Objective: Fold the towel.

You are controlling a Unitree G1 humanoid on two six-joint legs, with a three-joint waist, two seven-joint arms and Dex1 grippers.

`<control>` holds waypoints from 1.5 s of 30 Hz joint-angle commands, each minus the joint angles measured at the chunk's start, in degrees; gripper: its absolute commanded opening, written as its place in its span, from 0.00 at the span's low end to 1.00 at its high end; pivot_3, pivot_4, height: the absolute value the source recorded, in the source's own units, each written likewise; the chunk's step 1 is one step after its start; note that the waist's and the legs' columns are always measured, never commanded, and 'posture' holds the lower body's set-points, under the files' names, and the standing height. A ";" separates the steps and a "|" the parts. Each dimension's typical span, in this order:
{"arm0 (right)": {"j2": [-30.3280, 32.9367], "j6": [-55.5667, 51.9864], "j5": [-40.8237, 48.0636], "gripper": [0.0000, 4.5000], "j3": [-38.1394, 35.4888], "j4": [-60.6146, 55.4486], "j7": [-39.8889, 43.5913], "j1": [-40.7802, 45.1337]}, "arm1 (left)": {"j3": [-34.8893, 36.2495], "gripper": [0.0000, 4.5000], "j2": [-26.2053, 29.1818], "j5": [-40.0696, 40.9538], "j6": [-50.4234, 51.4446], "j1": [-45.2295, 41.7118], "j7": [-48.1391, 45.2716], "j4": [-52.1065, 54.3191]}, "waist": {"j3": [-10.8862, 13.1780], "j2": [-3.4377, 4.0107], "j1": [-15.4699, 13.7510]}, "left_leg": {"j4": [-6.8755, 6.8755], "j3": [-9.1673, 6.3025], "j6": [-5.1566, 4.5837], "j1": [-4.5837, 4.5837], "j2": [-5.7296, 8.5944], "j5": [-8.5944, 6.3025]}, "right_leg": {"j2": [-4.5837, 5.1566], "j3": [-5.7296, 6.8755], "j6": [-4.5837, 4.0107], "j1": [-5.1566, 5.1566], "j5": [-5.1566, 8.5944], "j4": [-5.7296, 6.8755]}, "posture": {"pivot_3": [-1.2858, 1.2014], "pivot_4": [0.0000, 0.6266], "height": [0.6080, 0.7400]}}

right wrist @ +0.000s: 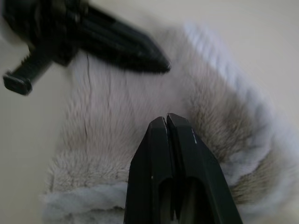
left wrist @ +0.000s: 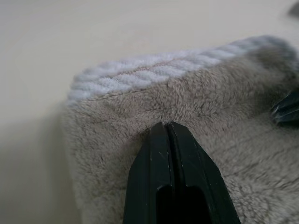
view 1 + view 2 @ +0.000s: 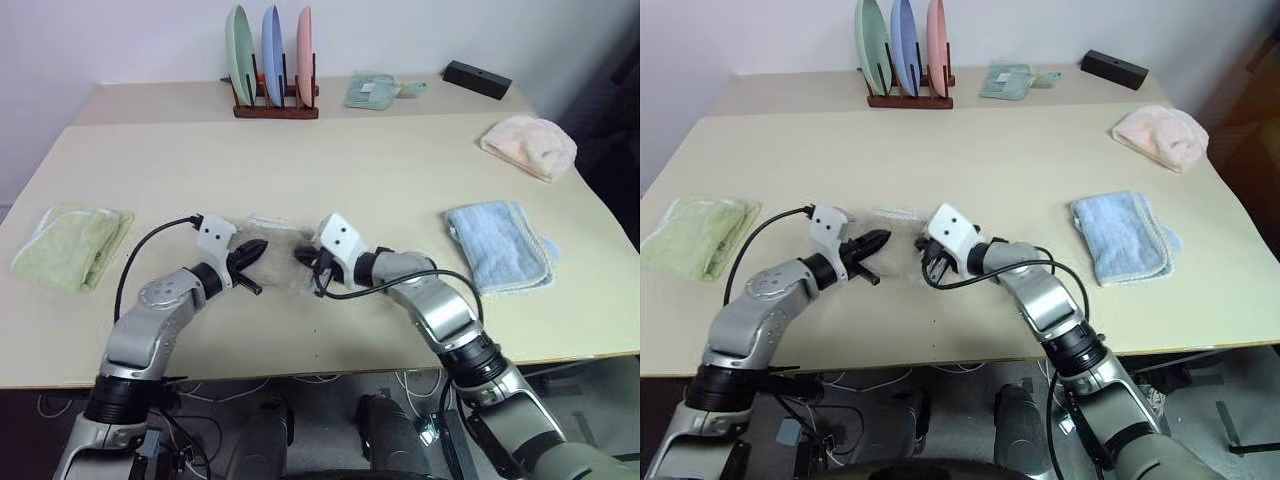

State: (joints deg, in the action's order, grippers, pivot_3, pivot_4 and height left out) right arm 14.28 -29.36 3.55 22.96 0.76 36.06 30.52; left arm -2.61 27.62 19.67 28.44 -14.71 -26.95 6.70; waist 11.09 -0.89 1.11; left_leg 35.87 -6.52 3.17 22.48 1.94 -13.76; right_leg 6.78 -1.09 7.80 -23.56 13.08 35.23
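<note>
The towel (image 3: 278, 236) is a small folded beige pad with white piped edging, lying flat at the middle of the table between my two arms. My left gripper (image 3: 262, 246) is shut, and in its wrist view its closed tips (image 2: 166, 125) rest on the pile just inside the white-edged corner (image 2: 140, 70). My right gripper (image 3: 300, 256) is shut too, with its tips (image 1: 166, 116) over the towel (image 1: 107, 126) from the other side. The two grippers point at each other, a short gap apart. No cloth shows between either pair of fingers.
A pale-green towel (image 3: 70, 246) lies at the left, a light-blue towel (image 3: 500, 246) at the right and a pink cloth (image 3: 528, 146) at the far right. At the back stand a plate rack (image 3: 272, 72), a small green cloth (image 3: 372, 90) and a black box (image 3: 477, 78).
</note>
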 commanded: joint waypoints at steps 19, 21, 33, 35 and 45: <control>-1.30 -26.99 16.57 0.98 -21.11 -18.22 -8.05 -5.73 | 14.71 0.00 5.13 2.19 -8.29 5.25 -6.42 3.05 | -0.06 0.04 -0.09 | -0.03 -0.04 -0.01 -0.04 -0.02 0.00 | -0.01 0.01 -0.01 0.02 0.01 0.01 | 0.52 0.24 1.00; -3.03 -30.47 18.39 0.98 -22.79 -17.57 -9.57 -5.61 | 14.58 0.00 6.22 2.63 -8.65 6.32 -8.71 4.36 | -0.05 0.05 -0.13 | -0.03 -0.02 -0.01 -0.01 -0.02 -0.01 | 0.00 0.00 -0.02 0.01 0.01 0.00 | 0.52 0.24 1.00; -13.40 -34.32 22.84 0.98 -25.23 -7.23 -14.72 -1.93 | 12.23 0.00 8.52 3.17 -7.54 12.62 -14.12 12.36 | -0.03 0.09 0.06 | -0.17 -0.01 -0.01 0.00 -0.04 0.00 | 0.00 0.00 -0.10 -0.09 0.04 0.01 | 0.52 0.24 1.00; -14.49 -33.37 23.06 0.93 -25.17 -5.70 -14.93 -0.95 | 12.00 0.00 8.20 3.08 -7.31 12.75 -13.73 12.94 | -0.03 0.09 0.18 | -0.19 -0.01 -0.01 -0.01 -0.05 0.00 | -0.02 0.01 -0.03 -0.10 0.00 0.02 | 0.52 0.24 1.00; -14.89 -32.67 25.11 0.01 -26.43 -7.95 -15.59 -0.67 | 11.34 0.00 7.82 2.87 -6.89 13.16 -12.92 13.98 | -0.03 0.10 0.17 | -0.24 -0.01 -0.01 -0.02 -0.06 0.00 | -0.04 0.00 -0.03 -0.12 0.00 0.02 | 0.52 0.24 1.00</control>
State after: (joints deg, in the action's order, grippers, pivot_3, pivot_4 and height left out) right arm -0.47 -62.78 26.84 -2.55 -3.32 20.54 29.23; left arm 8.54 35.49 22.61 21.90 -1.68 -40.05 18.62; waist 11.06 -0.79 1.28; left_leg 35.62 -6.52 3.17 22.46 1.87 -13.76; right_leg 6.74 -1.08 7.77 -23.69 13.08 35.25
